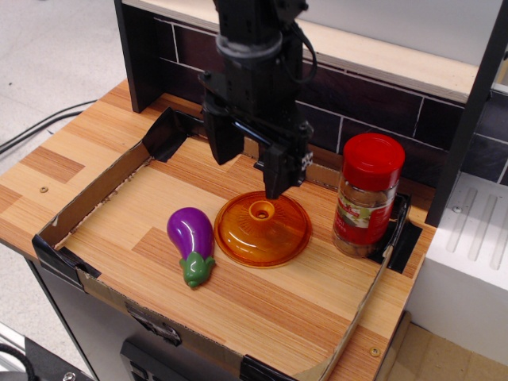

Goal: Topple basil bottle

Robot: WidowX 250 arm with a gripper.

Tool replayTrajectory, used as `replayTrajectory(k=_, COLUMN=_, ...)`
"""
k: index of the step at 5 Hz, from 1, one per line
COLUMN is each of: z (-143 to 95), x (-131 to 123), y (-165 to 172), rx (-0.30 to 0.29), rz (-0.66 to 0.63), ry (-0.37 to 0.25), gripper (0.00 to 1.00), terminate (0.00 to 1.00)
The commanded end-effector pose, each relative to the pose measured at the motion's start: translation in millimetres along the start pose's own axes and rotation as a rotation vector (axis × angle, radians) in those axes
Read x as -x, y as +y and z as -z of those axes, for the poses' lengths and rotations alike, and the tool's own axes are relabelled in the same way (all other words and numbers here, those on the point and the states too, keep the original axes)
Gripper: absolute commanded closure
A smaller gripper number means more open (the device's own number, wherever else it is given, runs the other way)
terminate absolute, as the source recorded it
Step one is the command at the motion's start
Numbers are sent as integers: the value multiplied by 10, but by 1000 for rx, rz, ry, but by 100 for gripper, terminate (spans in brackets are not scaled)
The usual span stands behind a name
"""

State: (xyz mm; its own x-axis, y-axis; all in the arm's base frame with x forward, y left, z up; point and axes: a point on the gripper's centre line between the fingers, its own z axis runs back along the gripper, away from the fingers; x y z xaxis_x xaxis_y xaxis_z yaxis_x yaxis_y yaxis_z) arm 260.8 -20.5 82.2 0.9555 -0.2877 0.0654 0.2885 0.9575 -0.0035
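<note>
Basil bottle (367, 195) stands upright at the right side of the wooden table (262, 309), close to the low cardboard wall (361, 305) that goes around the work area. It has a wide red cap on top, clear sides with brownish contents inside, and a label in red, white and green. Its base is beside a piece of black tape at the right corner.

In this single view, the gripper (248, 163) hangs above the back half of the table, in front of the dark tiled wall (373, 103). Its two black fingers point down and stand apart from each other, with nothing between them. The right finger (275, 171) ends just over the back rim of the orange lid (263, 228); I cannot tell if it touches the lid. The gripper is to the left of the bottle and clearly apart from it.

The orange lid lies flat near the middle of the table, with a small round knob in its centre. A purple eggplant (191, 241) with a green stem lies just left of the lid, its stem pointing to the front edge. The lid is between the eggplant and the bottle.
</note>
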Motion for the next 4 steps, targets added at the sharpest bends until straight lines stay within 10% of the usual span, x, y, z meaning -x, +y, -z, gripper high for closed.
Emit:
replayTrajectory(k=1, z=-109, x=-157, y=-158, rx=43, rz=105, ry=-112, gripper=0, terminate=0)
replayTrajectory(k=4, z=-114, x=-495, y=-413, rx=52, rz=103, ry=-136, gripper=0, terminate=0)
